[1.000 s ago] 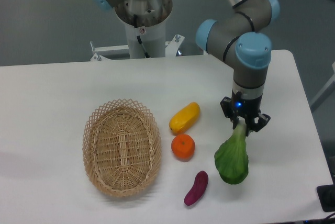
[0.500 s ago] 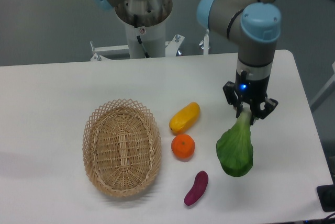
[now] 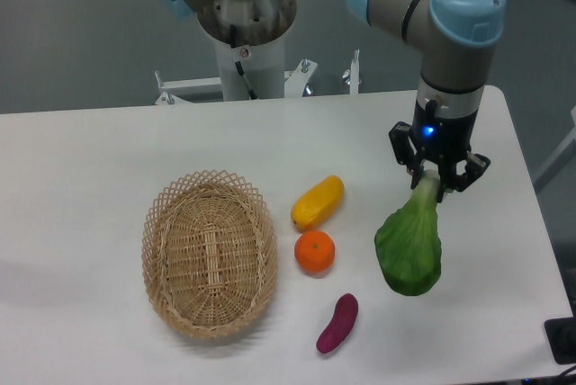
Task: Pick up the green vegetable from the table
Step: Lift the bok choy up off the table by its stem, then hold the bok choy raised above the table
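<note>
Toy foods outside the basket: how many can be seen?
4. The green vegetable hangs from the gripper at right. The yellow fruit, orange and purple piece lie on the table right of the basket.

No readable text, labels or numbers anywhere.

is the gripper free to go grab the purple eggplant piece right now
Probably not: the gripper is shut on the green vegetable's stem. The purple piece lies uncovered on the table.
</note>
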Robot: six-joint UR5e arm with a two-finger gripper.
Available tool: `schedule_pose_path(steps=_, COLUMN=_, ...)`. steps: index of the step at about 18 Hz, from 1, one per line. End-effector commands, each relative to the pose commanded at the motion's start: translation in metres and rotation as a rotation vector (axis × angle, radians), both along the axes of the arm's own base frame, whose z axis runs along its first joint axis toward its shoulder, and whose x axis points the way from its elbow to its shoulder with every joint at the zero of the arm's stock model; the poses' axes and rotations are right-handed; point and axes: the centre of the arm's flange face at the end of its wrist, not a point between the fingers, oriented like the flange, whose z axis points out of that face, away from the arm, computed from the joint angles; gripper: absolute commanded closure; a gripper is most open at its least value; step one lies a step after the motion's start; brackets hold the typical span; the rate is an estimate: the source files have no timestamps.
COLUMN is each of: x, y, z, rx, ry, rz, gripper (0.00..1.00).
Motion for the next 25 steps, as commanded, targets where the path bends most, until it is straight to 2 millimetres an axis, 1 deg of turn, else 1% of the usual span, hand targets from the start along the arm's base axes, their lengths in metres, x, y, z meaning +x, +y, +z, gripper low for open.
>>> schedule_pose_path(steps=2, x=0.001, y=0.002, z=0.002, rx=0.004, ry=0.005, rz=-0.003, gripper=0.72)
schedule_pose_path(steps=4, x=0.000, y=0.003, z=0.010, rx=0.012, ry=0.020, rz=-0.005, gripper=0.72)
schedule_pose_path(steps=9, x=0.000, y=0.003, z=0.007, rx=0.008, ry=0.017, rz=-0.006, gripper=0.72)
schedule_pose_path(steps=11, x=-0.001, y=0.002, z=0.009, rx=0.009, ry=0.022, rz=-0.004, gripper=0.72)
schedule_pose_path(steps=17, x=0.002, y=0.005, z=0.002, rx=0.002, ry=0.015, rz=-0.011, gripper=0.72)
schedule_pose_path(steps=19, x=0.002, y=0.005, z=0.003, rx=0.005, ry=0.015, rz=-0.012, gripper=0.72)
schedule_pose_path(steps=21, x=0.002, y=0.006, z=-0.002, rx=0.000, ry=0.009, rz=-0.013, gripper=0.72)
schedule_pose_path(steps=25, x=0.002, y=0.007, z=-0.005, rx=0.004, ry=0.012, rz=-0.015, gripper=0.72)
